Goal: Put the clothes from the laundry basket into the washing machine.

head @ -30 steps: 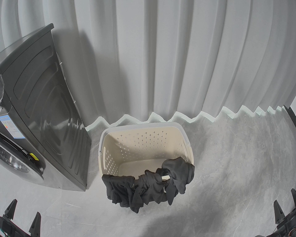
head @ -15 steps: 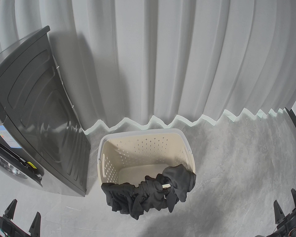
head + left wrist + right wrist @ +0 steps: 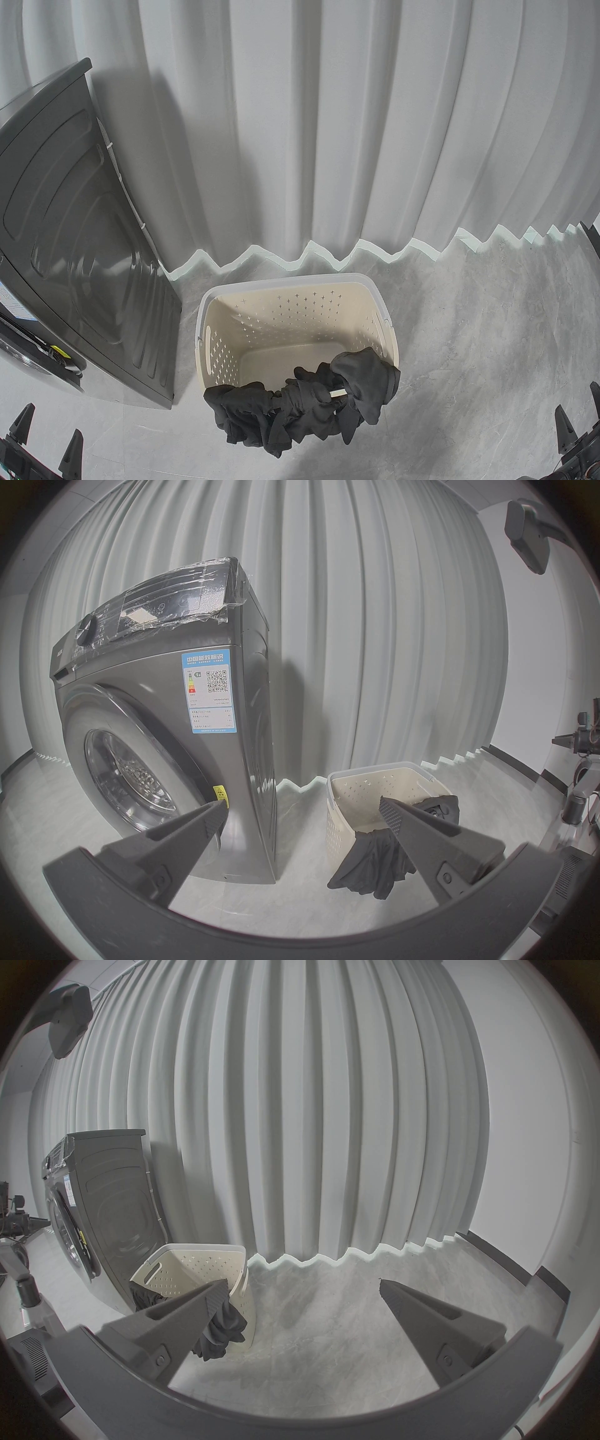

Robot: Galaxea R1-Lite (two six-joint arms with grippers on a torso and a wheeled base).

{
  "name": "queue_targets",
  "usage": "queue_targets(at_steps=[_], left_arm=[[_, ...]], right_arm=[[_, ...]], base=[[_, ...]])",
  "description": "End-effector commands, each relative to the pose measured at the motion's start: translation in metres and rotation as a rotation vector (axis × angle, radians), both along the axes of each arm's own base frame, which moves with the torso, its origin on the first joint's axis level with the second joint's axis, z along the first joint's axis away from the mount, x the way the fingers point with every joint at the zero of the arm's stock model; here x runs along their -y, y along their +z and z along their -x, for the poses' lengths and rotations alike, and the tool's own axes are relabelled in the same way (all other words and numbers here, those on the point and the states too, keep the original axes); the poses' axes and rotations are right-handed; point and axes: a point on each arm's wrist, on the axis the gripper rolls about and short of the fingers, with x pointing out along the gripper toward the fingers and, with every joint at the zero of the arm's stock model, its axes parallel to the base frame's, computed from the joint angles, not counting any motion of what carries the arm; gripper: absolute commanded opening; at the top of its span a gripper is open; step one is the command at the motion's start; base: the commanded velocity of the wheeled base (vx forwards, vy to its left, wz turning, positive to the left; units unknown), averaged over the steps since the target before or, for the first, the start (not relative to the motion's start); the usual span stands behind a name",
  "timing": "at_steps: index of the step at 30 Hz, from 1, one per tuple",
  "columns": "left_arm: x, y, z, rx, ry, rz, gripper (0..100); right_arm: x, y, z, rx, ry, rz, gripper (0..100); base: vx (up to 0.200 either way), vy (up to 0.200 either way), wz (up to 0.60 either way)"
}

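A cream laundry basket (image 3: 294,309) stands on the floor ahead, beside the grey washing machine (image 3: 69,250) on the left. Dark grey clothes (image 3: 300,406) hang bunched over the basket's near rim, and its bottom looks bare. My left gripper (image 3: 50,431) sits low at the near left, open and holding nothing, well short of the basket. My right gripper (image 3: 578,406) is open at the near right, also apart from it. In the left wrist view the left gripper (image 3: 301,808) frames the washing machine (image 3: 169,730), whose round door (image 3: 125,780) stands ajar, and the basket (image 3: 387,786) with the clothes (image 3: 375,861).
A white pleated curtain (image 3: 350,125) hangs behind the basket and machine, reaching the grey floor (image 3: 487,337). Open floor lies right of the basket. In the right wrist view the right gripper (image 3: 303,1286) faces that floor, with the basket (image 3: 187,1266) off to one side.
The whole head picture has shifted: basket and machine now sit lower and the machine farther left, so the camera moved. Both grippers keep their places in the picture, still open.
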Motion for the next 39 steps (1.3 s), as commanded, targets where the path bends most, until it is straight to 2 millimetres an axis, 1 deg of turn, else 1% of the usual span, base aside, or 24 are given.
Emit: queue_targets(at_steps=[1, 16, 26, 35, 39], left_arm=[[0.0, -0.0049, 0.0002, 0.002, 0.0, 0.001, 100], [0.0, -0.0049, 0.0002, 0.002, 0.0, 0.001, 100], [0.0, -0.0049, 0.0002, 0.002, 0.0, 0.001, 100], [0.0, -0.0049, 0.0002, 0.001, 0.0, 0.003, 100], [0.0, -0.0049, 0.0002, 0.001, 0.0, 0.003, 100]], right_arm=[[0.0, -0.0051, -0.0006, -0.009, 0.0, 0.001, 100], [0.0, -0.0051, -0.0006, -0.009, 0.0, 0.002, 100], [0.0, -0.0051, -0.0006, -0.009, 0.0, 0.001, 100], [0.0, -0.0051, -0.0006, -0.009, 0.0, 0.001, 100], [0.0, -0.0051, -0.0006, -0.009, 0.0, 0.001, 100]], base=[[0.0, 0.0, 0.0], [0.0, 0.0, 0.0], [0.2, 0.0, 0.0], [0.0, 0.0, 0.0], [0.2, 0.0, 0.0]])
